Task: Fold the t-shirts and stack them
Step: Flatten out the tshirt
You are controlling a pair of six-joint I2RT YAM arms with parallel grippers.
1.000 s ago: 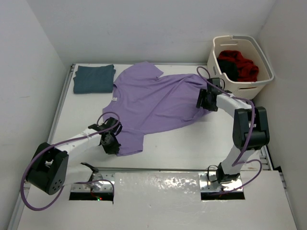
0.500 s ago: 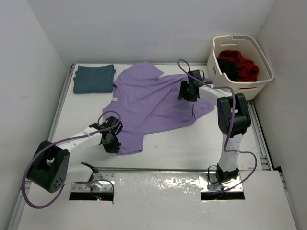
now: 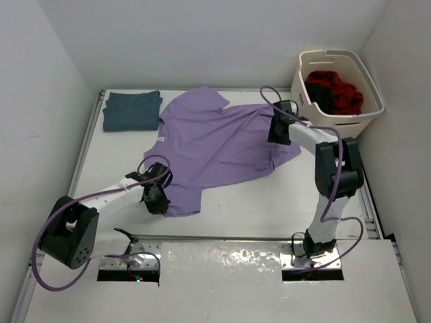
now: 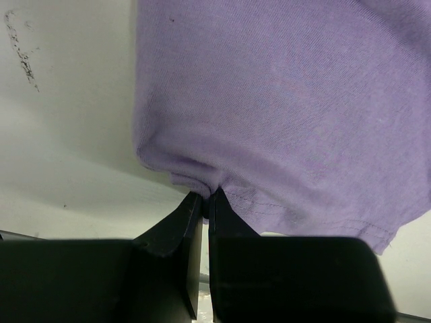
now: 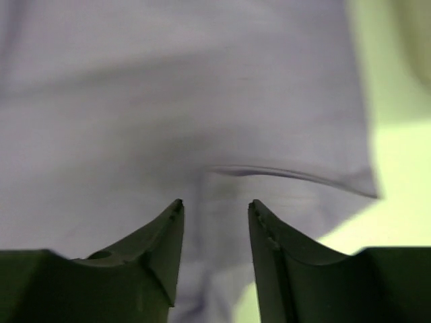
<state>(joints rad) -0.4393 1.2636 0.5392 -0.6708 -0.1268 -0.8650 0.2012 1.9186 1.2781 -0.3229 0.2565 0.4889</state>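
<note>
Lavender t-shirt (image 3: pixel 215 145) lies spread mid-tabletop (image 3: pixel 269 202). Left gripper (image 4: pixel 207 195) is pinched tight on its near-left hem. Right gripper (image 5: pixel 215 208) hangs part-open over the right edge, holding nothing. We judge it light and limp, so we grab hems and corners.

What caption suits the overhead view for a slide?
Left gripper pinches the near hem of the purple shirt; right gripper hangs open over its opposite edge; teal shirt and basket beyond.
</note>
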